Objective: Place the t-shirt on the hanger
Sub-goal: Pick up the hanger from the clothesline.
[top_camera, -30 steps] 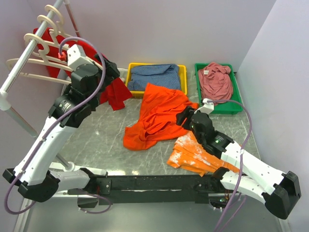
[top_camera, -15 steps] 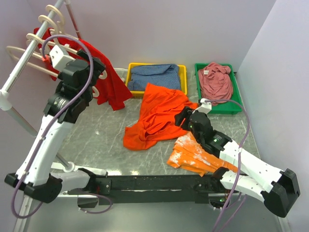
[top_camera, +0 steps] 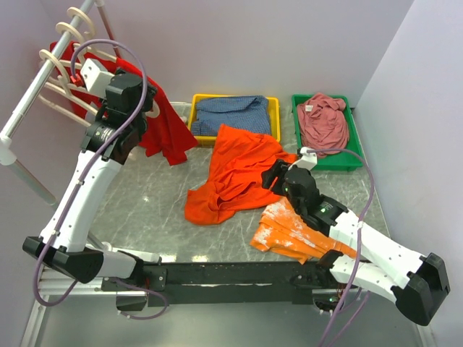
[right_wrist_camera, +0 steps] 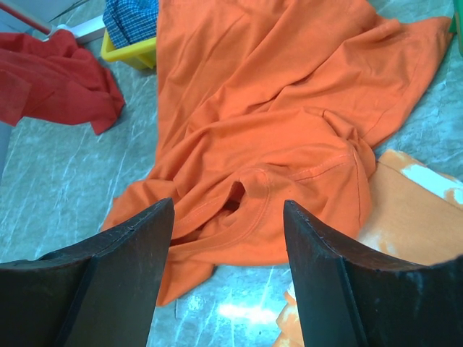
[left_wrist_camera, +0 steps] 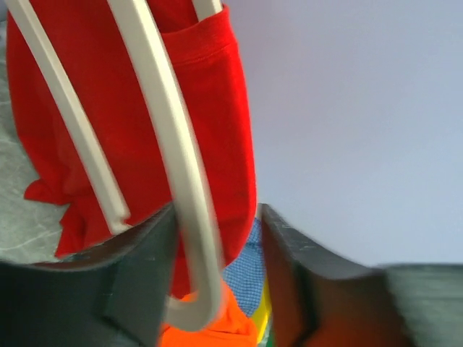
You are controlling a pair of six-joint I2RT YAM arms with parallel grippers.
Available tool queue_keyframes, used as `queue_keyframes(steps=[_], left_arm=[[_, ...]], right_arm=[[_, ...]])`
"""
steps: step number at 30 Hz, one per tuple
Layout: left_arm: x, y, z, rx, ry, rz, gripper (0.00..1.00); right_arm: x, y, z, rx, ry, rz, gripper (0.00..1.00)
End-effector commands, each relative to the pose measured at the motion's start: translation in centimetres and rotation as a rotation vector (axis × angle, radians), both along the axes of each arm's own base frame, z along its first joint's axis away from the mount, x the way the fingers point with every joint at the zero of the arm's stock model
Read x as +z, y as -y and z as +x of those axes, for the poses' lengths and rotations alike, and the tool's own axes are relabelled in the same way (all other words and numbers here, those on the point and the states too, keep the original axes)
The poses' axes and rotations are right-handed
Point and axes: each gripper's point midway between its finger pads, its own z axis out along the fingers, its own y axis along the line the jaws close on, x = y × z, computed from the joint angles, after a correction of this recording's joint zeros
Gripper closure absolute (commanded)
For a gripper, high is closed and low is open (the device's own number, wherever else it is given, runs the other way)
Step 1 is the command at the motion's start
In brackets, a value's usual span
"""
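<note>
While the t-shirt (top_camera: 235,173) lies crumpled on the desk (top_camera: 152,210) just before the yellow tray (top_camera: 194,116), hanging is all ahead: your left hand (left_wrist_camera: 217,238), spread apart, straddles the hanger (left_wrist_camera: 173,181) far left of that tray; your right hand (right_wrist_camera: 228,217) gapes empty.

the t-shirt (top_camera: 235,173) is plain bright orange-red cloth, lying crumpled in a loose, spread heap at the middle of the table (top_camera: 145,202). folds run across it, and its stitched neck opening shows on the side nearest the arms. the hanger (left_wrist_camera: 173,144) is cream plastic with a wide curved shoulder and a thin lower bar. it is tilted, its rounded shoulder end between the fingers of the left gripper (left_wrist_camera: 217,217), well apart from the t-shirt.
</note>
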Motion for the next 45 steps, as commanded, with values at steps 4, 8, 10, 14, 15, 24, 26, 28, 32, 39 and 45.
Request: queue_keyframes(steps=[4,8,10,14,15,24,26,28,32,39,45], left_arm=[[4.0,-0.2,-0.6,-0.008,0.12,-0.058,0.63],[4.1,-0.1,-1.1,-0.02,0.124,-0.053,0.72],[4.5,-0.3,-1.4,-0.017,0.14,-0.057,0.77],[5.4,0.0,-2.0,-0.01,0.152,-0.016,0.87],[5.5,0.1,-2.0,-0.004,0.15,-0.008,0.87],[6.1,1.5,-4.3,-0.016,0.175,-0.033,0.87],[5.4,2.4,-4.9,-0.025,0.168,-0.05,0.87],[5.1,3.4,-5.6,-0.046,0.168,-0.054,0.88],[4.1,5.1,-6.9,-0.071,0.152,-0.069,0.89],[3.4,6.6,-9.2,-0.098,0.146,-0.076,0.92],[2.5,10.1,-12.0,-0.173,0.131,-0.048,0.95]], right_arm=[[2.9,0.1,0.7,-0.014,0.081,0.027,0.3],[2.7,-0.2,0.9,-0.008,0.075,0.025,0.3],[2.8,-0.3,0.9,-0.007,0.077,0.023,0.3],[2.9,-0.5,1.2,-0.004,0.076,0.014,0.3],[3.0,-0.5,1.2,-0.005,0.077,0.012,0.3],[3.1,-0.8,1.7,-0.004,0.067,-0.006,0.29],[3.3,-0.9,1.8,-0.001,0.071,-0.005,0.29],[3.5,-0.9,1.8,0.001,0.077,-0.003,0.29],[3.5,-0.9,1.9,0.004,0.08,-0.014,0.29],[3.4,-1.1,2.0,0.009,0.081,-0.017,0.29],[3.3,-1.2,2.4,0.006,0.083,-0.023,0.28]])
